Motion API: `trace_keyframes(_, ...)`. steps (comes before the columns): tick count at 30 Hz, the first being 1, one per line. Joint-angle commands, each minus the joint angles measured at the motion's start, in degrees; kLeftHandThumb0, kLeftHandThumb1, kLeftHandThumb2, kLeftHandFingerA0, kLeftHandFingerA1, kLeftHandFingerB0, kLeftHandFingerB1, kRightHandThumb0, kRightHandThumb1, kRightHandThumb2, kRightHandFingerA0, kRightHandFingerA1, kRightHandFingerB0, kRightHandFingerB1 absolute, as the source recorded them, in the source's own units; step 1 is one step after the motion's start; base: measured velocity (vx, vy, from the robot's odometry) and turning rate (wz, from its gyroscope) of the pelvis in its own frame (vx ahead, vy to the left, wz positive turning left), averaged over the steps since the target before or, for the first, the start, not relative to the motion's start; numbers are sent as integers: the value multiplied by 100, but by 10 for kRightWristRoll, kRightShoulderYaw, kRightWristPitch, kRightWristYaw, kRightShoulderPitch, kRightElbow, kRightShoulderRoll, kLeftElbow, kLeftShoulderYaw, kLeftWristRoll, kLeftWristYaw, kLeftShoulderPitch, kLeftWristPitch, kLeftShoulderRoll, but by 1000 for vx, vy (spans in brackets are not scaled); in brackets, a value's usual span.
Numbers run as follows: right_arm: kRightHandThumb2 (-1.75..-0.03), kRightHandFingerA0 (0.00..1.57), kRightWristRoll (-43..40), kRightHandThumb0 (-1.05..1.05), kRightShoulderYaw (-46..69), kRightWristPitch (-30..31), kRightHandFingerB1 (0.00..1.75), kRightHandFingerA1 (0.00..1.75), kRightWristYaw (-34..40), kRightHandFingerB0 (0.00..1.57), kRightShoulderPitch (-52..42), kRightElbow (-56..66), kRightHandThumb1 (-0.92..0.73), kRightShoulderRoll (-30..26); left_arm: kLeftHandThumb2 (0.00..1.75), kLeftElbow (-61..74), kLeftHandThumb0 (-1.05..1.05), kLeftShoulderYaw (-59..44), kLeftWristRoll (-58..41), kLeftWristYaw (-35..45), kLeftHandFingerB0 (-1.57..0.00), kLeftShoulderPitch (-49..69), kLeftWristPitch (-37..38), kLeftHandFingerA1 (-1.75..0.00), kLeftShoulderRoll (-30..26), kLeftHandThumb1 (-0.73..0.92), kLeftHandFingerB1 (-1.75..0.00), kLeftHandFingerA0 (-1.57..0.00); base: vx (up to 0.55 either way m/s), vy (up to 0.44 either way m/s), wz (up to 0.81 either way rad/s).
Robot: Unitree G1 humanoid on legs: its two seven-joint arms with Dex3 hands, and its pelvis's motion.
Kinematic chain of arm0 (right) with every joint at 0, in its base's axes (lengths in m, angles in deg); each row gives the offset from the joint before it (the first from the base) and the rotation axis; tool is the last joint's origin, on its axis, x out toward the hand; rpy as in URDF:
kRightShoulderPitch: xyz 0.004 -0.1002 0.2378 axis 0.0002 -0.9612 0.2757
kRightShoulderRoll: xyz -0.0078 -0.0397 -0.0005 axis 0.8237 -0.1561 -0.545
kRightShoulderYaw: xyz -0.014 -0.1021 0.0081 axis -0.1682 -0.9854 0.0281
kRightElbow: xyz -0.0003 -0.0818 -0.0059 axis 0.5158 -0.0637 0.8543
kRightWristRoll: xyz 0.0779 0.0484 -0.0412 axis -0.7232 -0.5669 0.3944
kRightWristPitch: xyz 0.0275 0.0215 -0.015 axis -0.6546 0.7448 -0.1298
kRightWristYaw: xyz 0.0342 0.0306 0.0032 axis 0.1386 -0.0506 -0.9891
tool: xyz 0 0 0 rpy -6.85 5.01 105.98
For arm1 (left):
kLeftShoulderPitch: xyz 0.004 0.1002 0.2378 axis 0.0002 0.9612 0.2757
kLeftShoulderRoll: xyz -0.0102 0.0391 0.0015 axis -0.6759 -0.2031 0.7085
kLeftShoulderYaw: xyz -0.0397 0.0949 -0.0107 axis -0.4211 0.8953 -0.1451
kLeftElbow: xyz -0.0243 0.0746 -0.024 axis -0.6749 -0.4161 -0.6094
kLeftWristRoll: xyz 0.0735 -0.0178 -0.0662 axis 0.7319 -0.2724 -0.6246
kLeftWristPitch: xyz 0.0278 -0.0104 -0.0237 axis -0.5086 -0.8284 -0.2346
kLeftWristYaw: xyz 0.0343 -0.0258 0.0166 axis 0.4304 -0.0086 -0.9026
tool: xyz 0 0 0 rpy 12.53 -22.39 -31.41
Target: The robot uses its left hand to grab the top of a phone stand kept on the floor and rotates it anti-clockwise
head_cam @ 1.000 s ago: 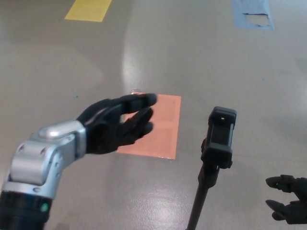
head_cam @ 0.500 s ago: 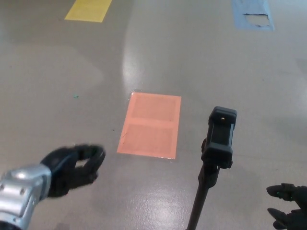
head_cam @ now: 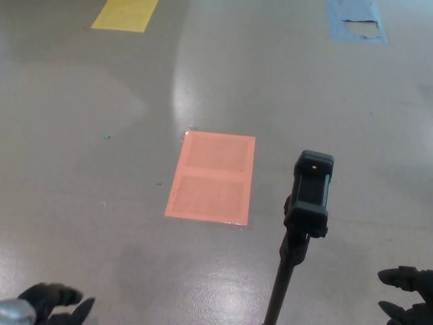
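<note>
The black phone stand (head_cam: 308, 196) rises on a thin pole from the bottom edge of the head view, its clamp head upright at centre right, with nothing touching it. My left hand (head_cam: 54, 301) shows only as black fingers at the bottom left corner, far from the stand, fingers apart and empty. The fingertips of my right hand (head_cam: 408, 296) peek in at the bottom right corner, spread and holding nothing.
An orange rectangle (head_cam: 212, 177) is marked on the grey floor left of the stand. A yellow patch (head_cam: 125, 13) lies at the top left and a worn blue patch (head_cam: 356, 19) at the top right.
My left hand has dropped from mid-frame, near the orange rectangle, down to the bottom left corner and away from the stand. The stand has stayed put.
</note>
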Motion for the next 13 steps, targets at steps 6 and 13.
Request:
trace_keyframes(6, -62, 51, -6, -51, 14, -8, 25, 40, 22, 4, -1, -25, -77, -10, 68, -181, -70, 32, 94, -35, -7, -32, 232, -31, -54, 85, -20, -23, 0, 0, 0)
trace_keyframes(13, -87, 44, -4, -58, 12, 2, 24, 52, 18, 3, 6, -27, -64, -11, 105, -202, -36, 32, 95, -37, 0, -42, 241, -47, -46, 49, -49, -1, 0, 0, 0)
